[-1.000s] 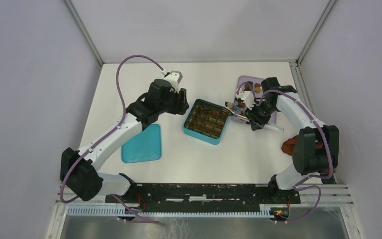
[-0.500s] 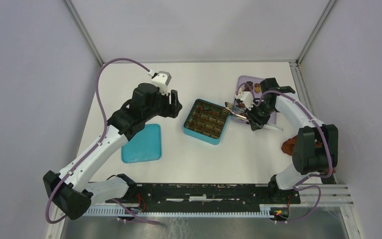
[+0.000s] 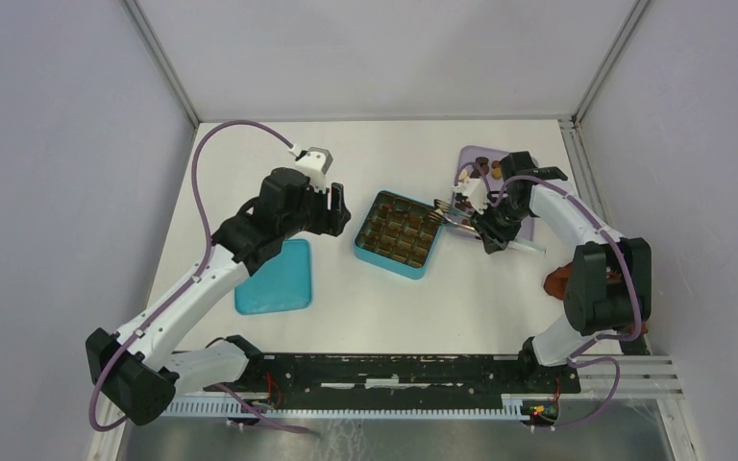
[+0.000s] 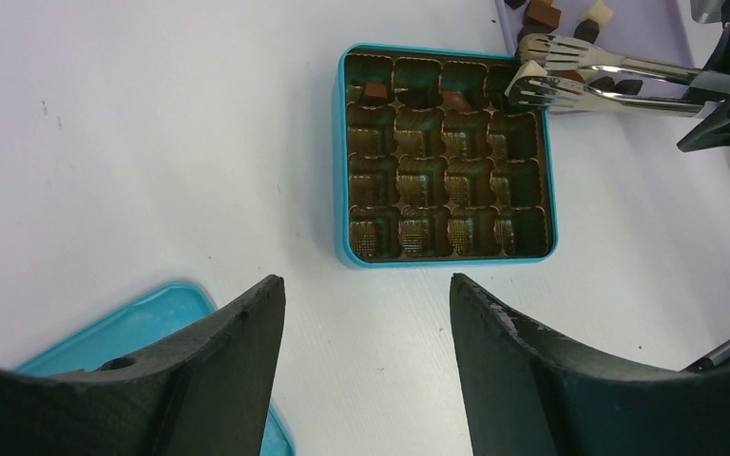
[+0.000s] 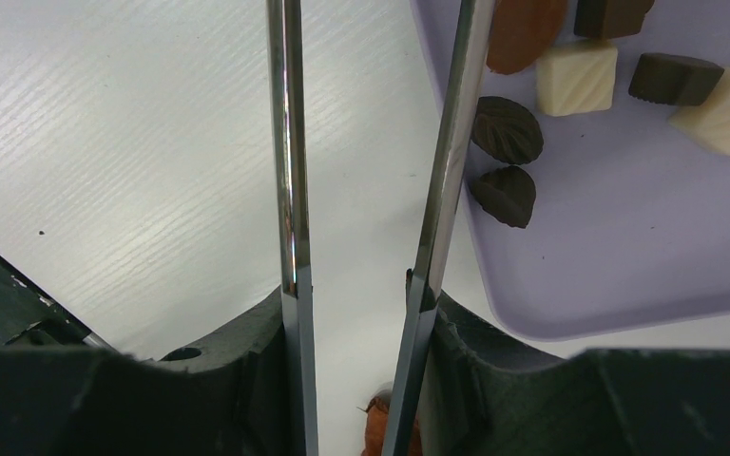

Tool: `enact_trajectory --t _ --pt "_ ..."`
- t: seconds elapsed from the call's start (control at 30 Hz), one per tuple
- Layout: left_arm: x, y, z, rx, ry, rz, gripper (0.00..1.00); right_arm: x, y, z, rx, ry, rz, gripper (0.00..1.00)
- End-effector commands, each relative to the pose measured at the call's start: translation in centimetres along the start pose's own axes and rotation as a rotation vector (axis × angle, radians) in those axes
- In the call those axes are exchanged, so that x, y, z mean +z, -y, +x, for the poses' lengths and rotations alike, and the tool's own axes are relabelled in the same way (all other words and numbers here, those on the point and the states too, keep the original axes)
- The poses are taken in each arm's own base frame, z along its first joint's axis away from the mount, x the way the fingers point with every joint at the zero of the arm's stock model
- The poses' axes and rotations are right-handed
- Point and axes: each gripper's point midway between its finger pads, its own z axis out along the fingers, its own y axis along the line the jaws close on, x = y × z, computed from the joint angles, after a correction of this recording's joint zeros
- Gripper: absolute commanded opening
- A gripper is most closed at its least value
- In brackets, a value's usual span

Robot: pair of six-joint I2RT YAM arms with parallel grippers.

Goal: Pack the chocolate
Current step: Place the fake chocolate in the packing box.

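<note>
Counter: white, walled on three sides, both arm bases at the near edge.

Left arm: reaches in from the near left corner. Left claw hangs above the counter between lid and box, fingers spread apart, nothing between them.

Right arm: bent up along the right edge. Right claw is clamped on the handle end of the tongs, one metal arm pressed against each finger.

Lid: teal, lying flat toward the near left, apart from the box.

Teal box: open, about mid-counter and slightly toward the far edge. Four-by-four grid of gold-brown liner cells, most of them empty.

Lavender tray: near the far right corner, just beside the box.

Cloth: reddish-brown, at the right edge, partly behind the right arm.

Tongs: tips lie over the box corner nearest the tray. Cannot tell whether a piece is gripped between them.

Chocolate: loose pieces on the tray in cream-white, mid brown and dark brown, two dark ones close to the tray's edge by the tongs. At least two brown pieces sit in the box, in the row of cells along the far side.
</note>
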Motion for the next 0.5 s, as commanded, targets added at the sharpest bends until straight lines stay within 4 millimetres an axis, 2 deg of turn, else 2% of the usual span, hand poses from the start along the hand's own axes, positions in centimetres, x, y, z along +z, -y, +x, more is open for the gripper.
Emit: enact_trajectory --t 0.0,0.27,0.47 --pt "-0.7 0.2 -1.0 0.000 0.048 0.016 0.71 0.0 0.5 -0.7 -0.006 0.018 0.025 0.44" --pt "-0.9 0.8 -1.1 -0.011 0.056 0.052 0.71 -0.5 0.4 -1.5 -0.008 0.041 0.013 0.51" --pt "-1.3 1.7 -1.5 -0.030 0.080 0.099 0.72 -1.5 0.1 -2.9 -0.012 0.097 -0.005 0.48"
